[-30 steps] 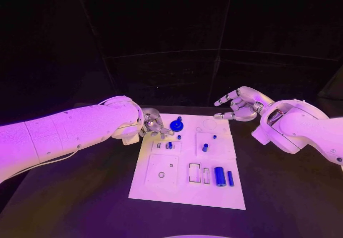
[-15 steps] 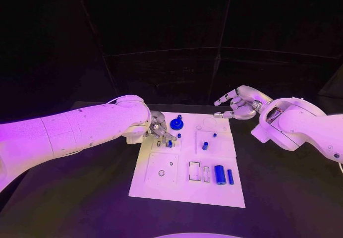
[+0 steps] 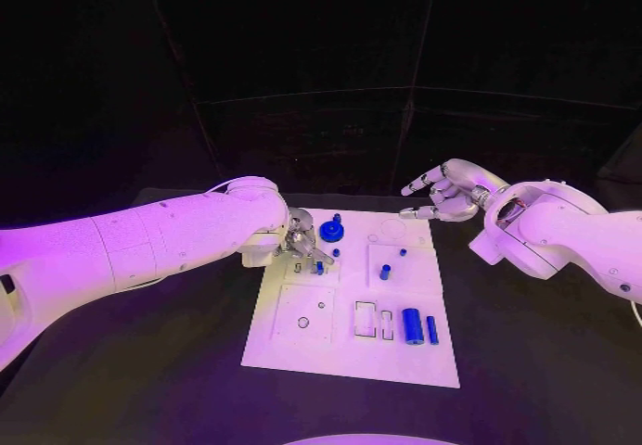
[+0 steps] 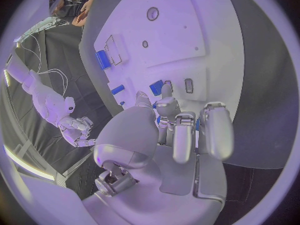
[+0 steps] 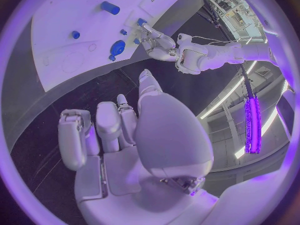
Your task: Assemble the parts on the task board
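Where the left hand (image 3: 300, 243) meets the task board (image 3: 311, 345), fingertips hide contact.

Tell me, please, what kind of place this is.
Probably a robotics lab or test cell. A white task board with small blue parts lies on a black table, worked over by the robot's left hand, with dark walls behind.

Both arms have smooth white rounded shells, thick and bulging near the wrist. A thin cable runs along the underside of the left arm (image 3: 134, 250). Each robot hand is silver metal: the left robot hand (image 3: 301, 239) and the right robot hand (image 3: 442, 195) have blocky segmented fingers (image 4: 215, 130) with pale pads.
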`<state>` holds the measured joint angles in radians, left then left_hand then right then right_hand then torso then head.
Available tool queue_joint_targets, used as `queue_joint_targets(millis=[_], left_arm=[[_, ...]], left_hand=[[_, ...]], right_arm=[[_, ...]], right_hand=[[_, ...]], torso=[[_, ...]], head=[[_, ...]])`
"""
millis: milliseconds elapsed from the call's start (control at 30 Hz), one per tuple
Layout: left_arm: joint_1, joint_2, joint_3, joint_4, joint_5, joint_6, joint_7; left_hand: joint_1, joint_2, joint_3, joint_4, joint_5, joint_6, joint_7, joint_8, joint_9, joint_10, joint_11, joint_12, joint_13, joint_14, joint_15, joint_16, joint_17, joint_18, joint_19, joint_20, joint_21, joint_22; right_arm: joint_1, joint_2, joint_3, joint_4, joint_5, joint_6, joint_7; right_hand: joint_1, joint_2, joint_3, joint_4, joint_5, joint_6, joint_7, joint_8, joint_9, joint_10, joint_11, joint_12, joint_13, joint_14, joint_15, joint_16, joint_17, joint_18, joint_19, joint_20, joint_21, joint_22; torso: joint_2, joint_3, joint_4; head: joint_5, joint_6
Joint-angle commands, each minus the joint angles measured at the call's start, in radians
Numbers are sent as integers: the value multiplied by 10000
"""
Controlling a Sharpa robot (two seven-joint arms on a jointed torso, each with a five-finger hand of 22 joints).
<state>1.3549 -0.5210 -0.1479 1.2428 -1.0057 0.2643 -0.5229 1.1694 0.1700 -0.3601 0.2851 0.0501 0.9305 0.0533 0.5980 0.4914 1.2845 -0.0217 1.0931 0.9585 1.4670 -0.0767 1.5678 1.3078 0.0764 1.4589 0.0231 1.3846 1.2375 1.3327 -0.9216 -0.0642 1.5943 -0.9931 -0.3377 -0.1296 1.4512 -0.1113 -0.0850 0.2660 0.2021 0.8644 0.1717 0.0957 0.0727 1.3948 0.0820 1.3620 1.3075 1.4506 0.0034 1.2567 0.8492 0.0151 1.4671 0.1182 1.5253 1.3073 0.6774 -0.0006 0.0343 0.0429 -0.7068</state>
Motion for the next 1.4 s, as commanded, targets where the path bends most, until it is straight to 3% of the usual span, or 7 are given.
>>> queue_joint_targets(millis=[33, 1033, 1200, 1400], left_arm=[[6, 37, 4, -23, -83, 95, -85], [4, 394, 6, -362, -82, 480, -120], [4, 418, 6, -390, -81, 559, -126], [4, 460, 6, -410, -77, 575, -129]], left_hand=[[72, 47, 14, -66, -14, -77, -19, 73, 32, -93, 7, -27, -1, 1038, -78, 30, 2630, -129, 94, -5, 42, -4], [522, 154, 318, -363, -8, -308, -22, 383, 358, -123, 5, 64, 14, 1038, -79, 30, 2630, -129, 83, -4, 48, 38], [858, 194, 586, -645, -6, -394, -22, 481, 471, -123, 2, 107, 35, 1038, -83, 30, 2630, -129, 78, -5, 48, 53], [1616, 295, 1148, -1299, -1, -510, -57, 550, 575, -132, -33, 141, 54, 1038, -109, 30, 2630, -125, 69, -22, 38, 55]], right_arm=[[22, 32, 6, -20, 27, 59, 40], [21, 198, 4, -121, 27, 268, 8], [20, 213, 4, -135, 27, 283, 11], [20, 233, 4, -148, 27, 295, 16]], right_hand=[[15, 89, -48, -6, 34, -10, 15, 36, -11, -83, 16, -38, 210, -65, -21, -57, -13, 80, 442, -76, -42, 1791], [12, 133, -63, -3, 51, 11, 5, 56, -6, -68, 6, -45, 205, -57, -30, -91, -28, 87, 426, -84, -65, 1761], [17, 163, -63, -7, 64, 15, 1, 62, -6, -66, 2, -53, 197, -54, -35, -108, -44, 90, 421, -89, -72, 1751], [17, 163, -63, -7, 64, 15, 1, 62, -6, -66, 2, -53, 197, -54, -35, -108, -44, 90, 421, -89, -72, 1751]], torso=[[0, -1, 4], [11, -2, 13], [6, 1, 5], [7, -4, 4]], head=[[-3, -10], [-41, -138], [-33, -156], [-33, -176]])
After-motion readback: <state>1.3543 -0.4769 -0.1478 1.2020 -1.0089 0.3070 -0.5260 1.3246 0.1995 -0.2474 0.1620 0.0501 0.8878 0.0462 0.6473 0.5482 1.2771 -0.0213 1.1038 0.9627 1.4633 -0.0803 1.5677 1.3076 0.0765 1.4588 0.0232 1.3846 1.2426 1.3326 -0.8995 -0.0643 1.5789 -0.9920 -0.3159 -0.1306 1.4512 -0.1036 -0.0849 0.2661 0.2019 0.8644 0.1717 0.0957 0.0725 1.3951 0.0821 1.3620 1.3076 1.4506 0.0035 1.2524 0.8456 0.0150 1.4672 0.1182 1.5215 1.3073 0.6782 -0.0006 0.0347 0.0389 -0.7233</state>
